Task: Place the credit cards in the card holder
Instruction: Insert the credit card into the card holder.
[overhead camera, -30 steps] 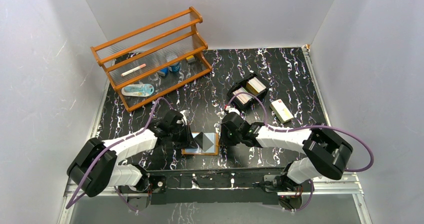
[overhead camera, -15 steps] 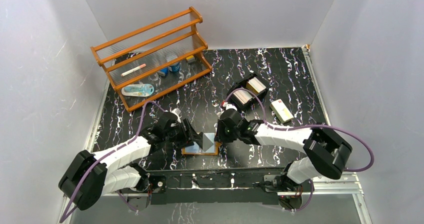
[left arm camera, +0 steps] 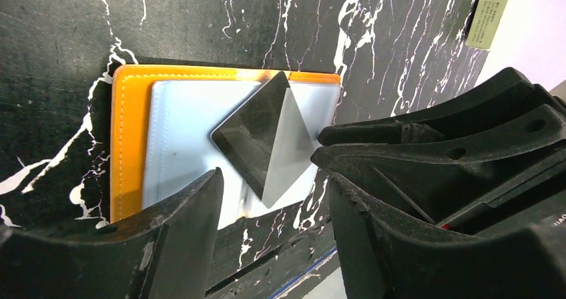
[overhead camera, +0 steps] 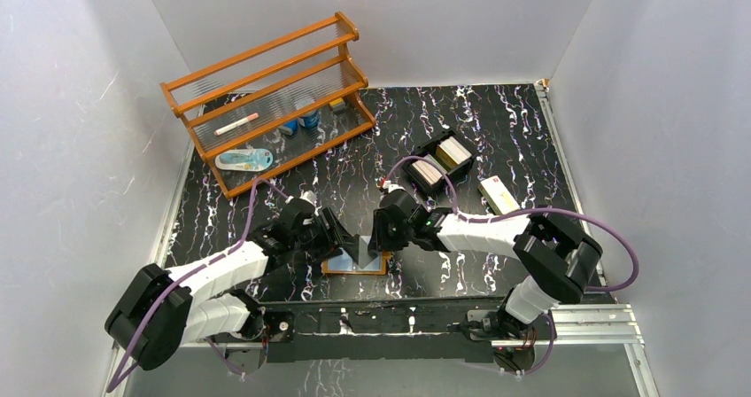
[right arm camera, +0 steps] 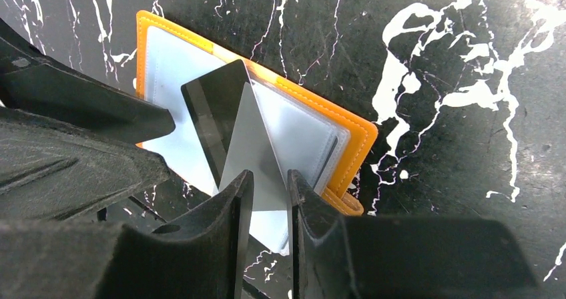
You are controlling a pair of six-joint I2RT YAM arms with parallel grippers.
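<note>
A: While we hover at the near edge of the desk (overhead camera: 496, 122), what do we hold?
B: Our right gripper (right arm camera: 270, 192) is partly open and holds nothing over the open card holder (right arm camera: 347, 139); our left gripper (left arm camera: 267, 172) gapes, empty.

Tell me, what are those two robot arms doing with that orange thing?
They are working together at the open orange card holder, which lies on the table. The right claw is partly open at one corner of a dark credit card, which lies aslant on the clear sleeves. It does not look slid in yet. The left claw is open, close over the holder's other side. More cards wait in the black tray farther back.
</note>
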